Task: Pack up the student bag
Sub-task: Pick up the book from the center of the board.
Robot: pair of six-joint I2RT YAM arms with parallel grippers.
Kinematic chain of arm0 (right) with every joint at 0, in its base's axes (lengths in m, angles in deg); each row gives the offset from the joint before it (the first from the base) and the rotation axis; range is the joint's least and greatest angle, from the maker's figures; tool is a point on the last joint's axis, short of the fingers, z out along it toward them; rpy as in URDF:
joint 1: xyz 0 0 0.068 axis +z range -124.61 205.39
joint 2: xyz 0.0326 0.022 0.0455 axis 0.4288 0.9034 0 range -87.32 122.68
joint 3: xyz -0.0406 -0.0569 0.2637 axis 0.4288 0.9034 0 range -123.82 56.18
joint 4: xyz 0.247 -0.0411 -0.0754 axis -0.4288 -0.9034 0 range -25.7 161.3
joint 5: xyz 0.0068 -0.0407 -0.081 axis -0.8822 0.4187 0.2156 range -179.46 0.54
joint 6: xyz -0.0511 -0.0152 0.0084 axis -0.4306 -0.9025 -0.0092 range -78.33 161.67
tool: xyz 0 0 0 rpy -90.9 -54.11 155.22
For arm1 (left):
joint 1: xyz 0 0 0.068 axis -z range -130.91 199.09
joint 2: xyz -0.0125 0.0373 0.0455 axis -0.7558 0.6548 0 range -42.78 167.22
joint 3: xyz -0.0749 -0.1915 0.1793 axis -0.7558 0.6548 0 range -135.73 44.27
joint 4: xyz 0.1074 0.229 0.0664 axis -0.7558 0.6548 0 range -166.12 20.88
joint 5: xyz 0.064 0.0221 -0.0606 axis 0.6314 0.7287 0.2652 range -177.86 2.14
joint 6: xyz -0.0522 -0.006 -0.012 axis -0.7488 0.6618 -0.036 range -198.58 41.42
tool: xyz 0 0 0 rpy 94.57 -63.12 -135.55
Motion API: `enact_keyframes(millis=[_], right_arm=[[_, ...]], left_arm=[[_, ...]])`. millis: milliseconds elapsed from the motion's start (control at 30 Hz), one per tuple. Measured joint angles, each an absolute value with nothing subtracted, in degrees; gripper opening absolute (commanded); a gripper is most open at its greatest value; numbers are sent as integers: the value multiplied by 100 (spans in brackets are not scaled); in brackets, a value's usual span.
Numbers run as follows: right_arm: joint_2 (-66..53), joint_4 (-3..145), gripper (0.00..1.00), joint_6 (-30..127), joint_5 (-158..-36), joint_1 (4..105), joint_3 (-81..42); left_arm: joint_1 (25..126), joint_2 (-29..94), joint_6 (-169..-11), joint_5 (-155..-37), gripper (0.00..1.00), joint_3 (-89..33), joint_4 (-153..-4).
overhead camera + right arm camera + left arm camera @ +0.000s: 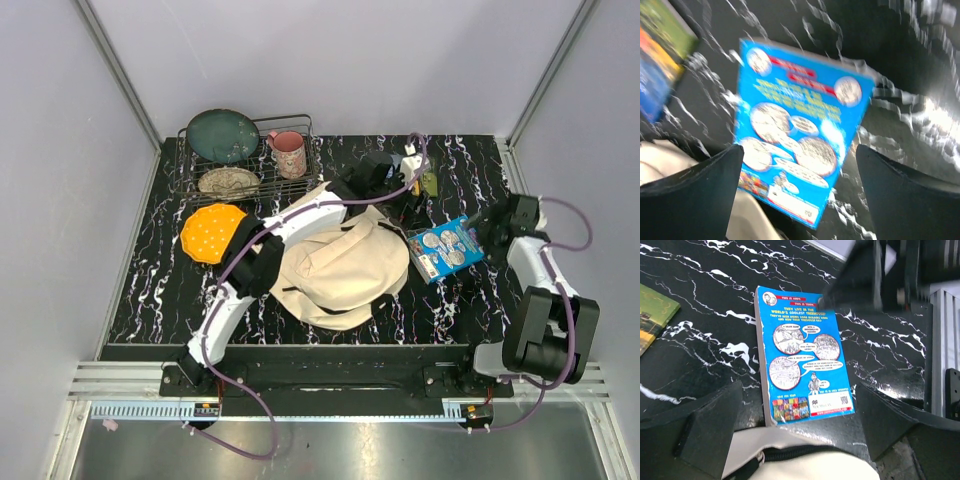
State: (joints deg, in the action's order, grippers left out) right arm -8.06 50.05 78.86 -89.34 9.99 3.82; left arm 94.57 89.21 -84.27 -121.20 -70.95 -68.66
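Observation:
The cream student bag [340, 265] lies in the middle of the black marble table. Its zipped edge shows at the bottom of the left wrist view [805, 462] and at the lower left of the right wrist view [655, 167]. A blue paperback book [447, 248] lies flat just right of the bag [802, 355] [800, 135]. My left gripper [398, 205] [800, 440] is open and empty above the bag's right edge, facing the book. My right gripper [490, 232] [800, 200] is open at the book's right end, its jaws above the book.
A green-yellow book [428, 185] [652, 315] lies behind the blue one. A wire rack [300, 185] at the back left holds a green plate [222, 135], a pink mug [290, 152] and a patterned dish [229, 181]. An orange round item [212, 232] lies left of the bag.

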Motion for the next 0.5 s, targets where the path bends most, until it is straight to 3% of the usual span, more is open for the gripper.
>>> enact_keyframes(millis=[200, 500], right_arm=[[-1542, 5118, 100, 8559, -9535, 1008, 1837], [-2049, 5619, 99, 8994, -9935, 1008, 2340]], left_arm=[[9457, 9648, -8829, -12227, 99, -7573, -7104], [9398, 10601, -9902, -12188, 99, -8273, -7204]])
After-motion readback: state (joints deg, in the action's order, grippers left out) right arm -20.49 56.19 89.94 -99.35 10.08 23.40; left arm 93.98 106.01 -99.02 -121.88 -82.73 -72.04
